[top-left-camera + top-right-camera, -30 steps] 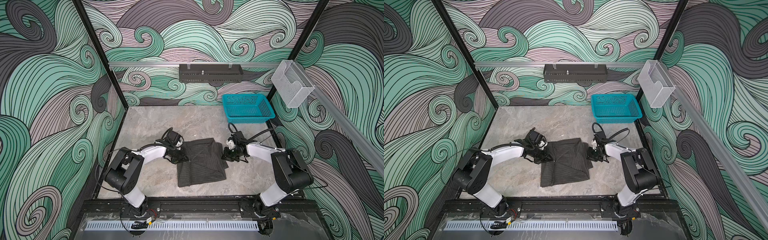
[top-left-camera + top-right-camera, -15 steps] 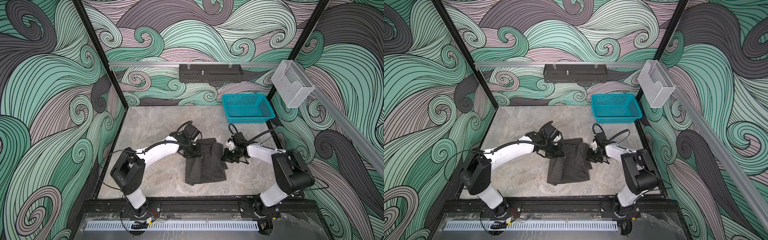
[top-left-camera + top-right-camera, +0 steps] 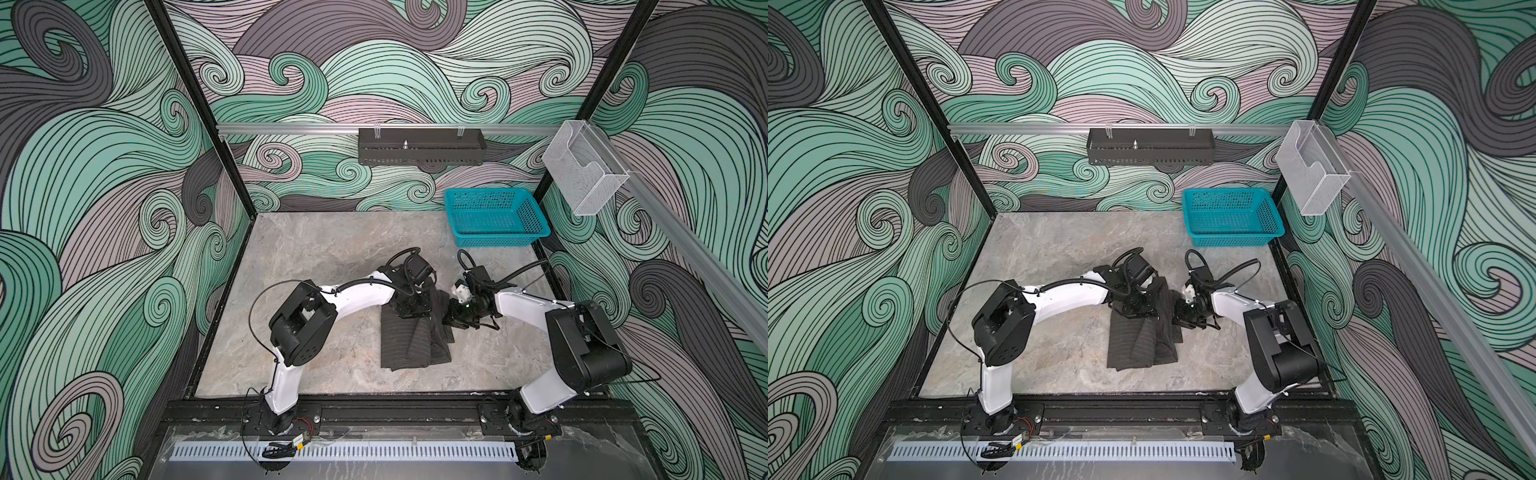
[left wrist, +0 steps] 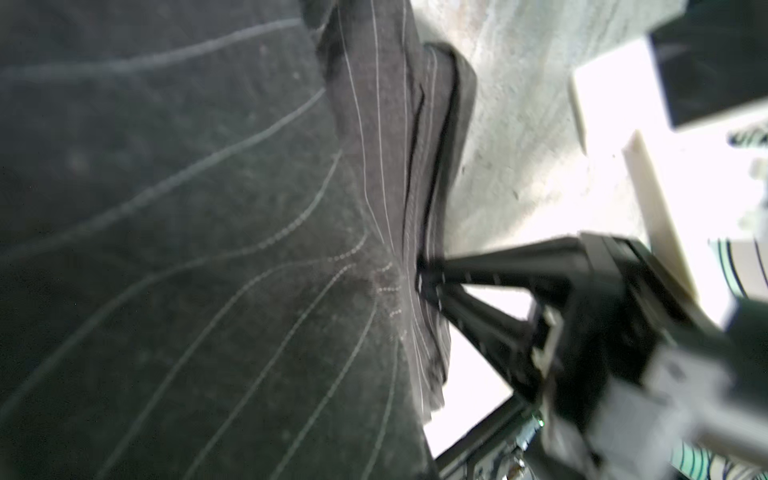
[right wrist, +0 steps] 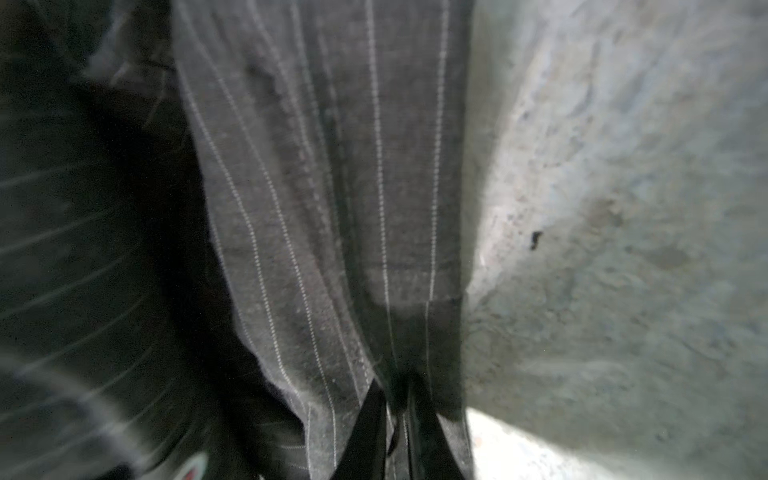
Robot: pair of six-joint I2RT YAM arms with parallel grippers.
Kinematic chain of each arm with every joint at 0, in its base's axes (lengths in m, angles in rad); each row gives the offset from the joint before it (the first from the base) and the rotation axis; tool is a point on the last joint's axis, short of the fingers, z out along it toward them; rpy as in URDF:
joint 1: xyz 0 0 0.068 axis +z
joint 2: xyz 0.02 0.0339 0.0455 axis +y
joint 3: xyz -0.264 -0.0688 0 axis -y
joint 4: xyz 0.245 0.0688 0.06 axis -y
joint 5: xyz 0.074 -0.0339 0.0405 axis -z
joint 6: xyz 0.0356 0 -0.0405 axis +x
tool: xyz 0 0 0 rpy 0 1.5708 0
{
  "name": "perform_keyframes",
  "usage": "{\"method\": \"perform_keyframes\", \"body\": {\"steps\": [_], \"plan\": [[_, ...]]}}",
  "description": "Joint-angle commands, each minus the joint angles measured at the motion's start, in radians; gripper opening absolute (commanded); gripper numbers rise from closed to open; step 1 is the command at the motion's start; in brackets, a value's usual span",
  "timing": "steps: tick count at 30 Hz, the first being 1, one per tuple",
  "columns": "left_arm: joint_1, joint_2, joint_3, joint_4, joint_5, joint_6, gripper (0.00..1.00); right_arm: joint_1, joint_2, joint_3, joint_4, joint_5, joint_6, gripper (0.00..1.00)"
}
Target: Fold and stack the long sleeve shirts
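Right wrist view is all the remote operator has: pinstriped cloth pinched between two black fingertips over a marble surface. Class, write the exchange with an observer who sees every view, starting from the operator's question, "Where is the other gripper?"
Observer: The left gripper is over the far end of the pinstriped shirt, close beside your right gripper, and it is closed on a lifted fold.
Operator: Is the whole shirt off the table?
Observer: No. In both top views its near part lies flat on the marble tabletop, as a narrow folded strip.
Operator: Where is the basket?
Observer: The teal mesh basket stands in the far right corner, apart from the shirt.
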Motion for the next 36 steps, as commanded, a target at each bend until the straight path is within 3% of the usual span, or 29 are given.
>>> {"method": "perform_keyframes", "body": {"steps": [1, 9, 17, 27, 31, 36], "plan": [[-0.002, 0.032, 0.035, 0.024, 0.006, 0.001, 0.01, -0.002, -0.029, -0.009, -0.032, -0.023, -0.004, 0.23], [0.004, 0.019, 0.026, 0.009, 0.002, 0.031, 0.0, -0.054, -0.06, -0.034, -0.035, 0.006, -0.005, 0.32], [-0.013, 0.043, 0.133, -0.044, 0.007, 0.071, 0.0, -0.056, 0.059, -0.038, 0.02, -0.04, -0.02, 0.15], [-0.02, 0.137, 0.192, -0.073, 0.018, 0.09, 0.0, -0.056, 0.03, -0.045, -0.004, -0.021, -0.03, 0.14], [-0.016, 0.154, 0.211, -0.1, -0.012, 0.102, 0.13, -0.057, -0.041, -0.035, -0.046, 0.029, -0.03, 0.16], [-0.011, 0.122, 0.214, -0.094, 0.021, 0.127, 0.43, -0.064, -0.161, -0.007, -0.124, 0.102, -0.028, 0.29]]}}
